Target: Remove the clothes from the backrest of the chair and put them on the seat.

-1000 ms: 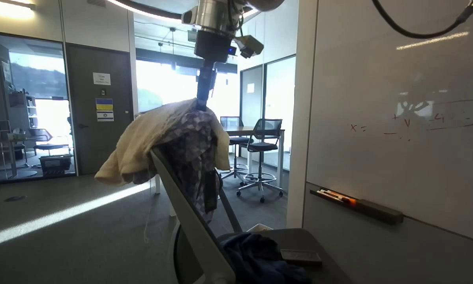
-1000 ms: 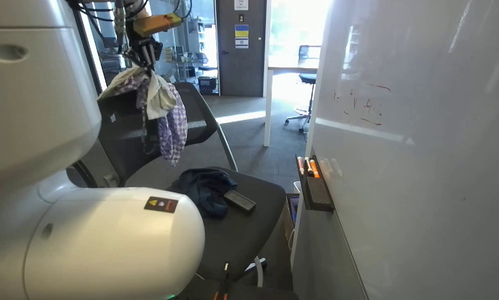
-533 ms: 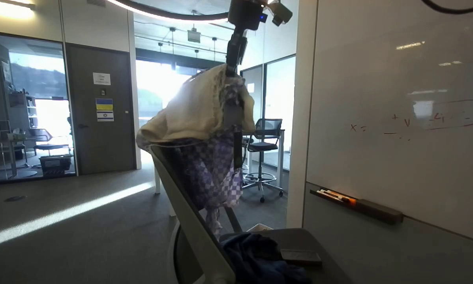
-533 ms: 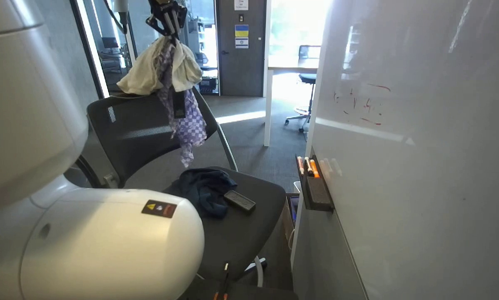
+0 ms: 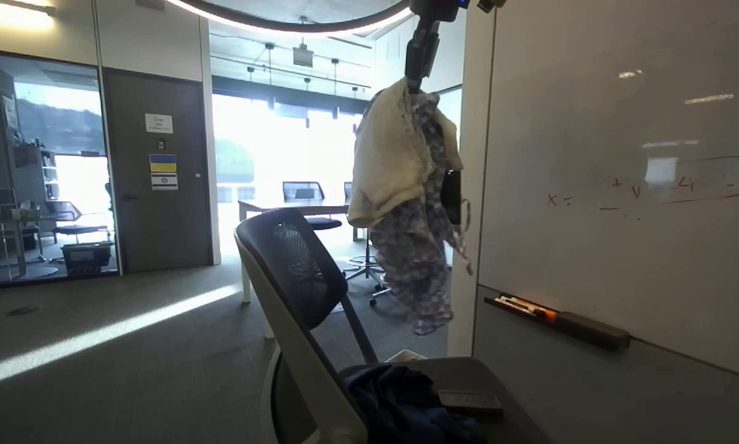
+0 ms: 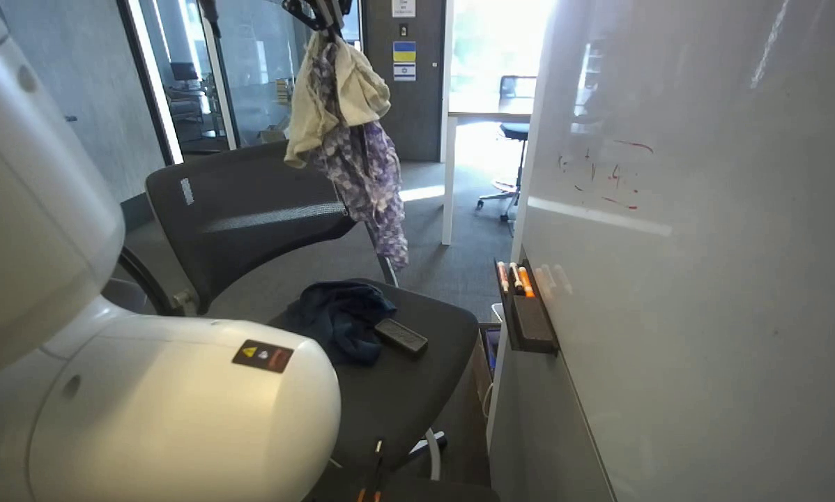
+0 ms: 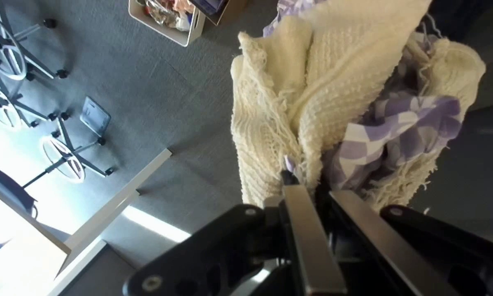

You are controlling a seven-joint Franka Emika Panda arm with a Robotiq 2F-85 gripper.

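My gripper [image 5: 414, 85] is shut on the cream-beige garment [image 5: 387, 154] with purple-and-white patterned fabric and holds it in the air. In an exterior view the garment [image 6: 365, 104] hangs at the backrest's upper right, partly in front of it. In the wrist view the gripper [image 7: 310, 187] pinches the bunched cream knit [image 7: 337, 82]; the fingertips are partly buried in cloth. The backrest [image 5: 292, 265] is bare in that view; the backrest [image 6: 250, 199] is tilted. The navy garment [image 6: 341, 321] lies crumpled on the seat [image 6: 403, 397] of the chair.
A dark grey block [image 6: 401, 337] lies on the seat beside the navy garment. A whiteboard [image 6: 668, 209] with a marker tray [image 6: 532, 321] stands close beside the chair. An open bin [image 7: 168, 20] stands on the floor. The arm's white link [image 6: 201, 404] covers part of the seat.
The gripper has risen and moved toward the whiteboard side with the cream garment. The garment has come off the backrest and now hangs free. The navy garment has not moved.
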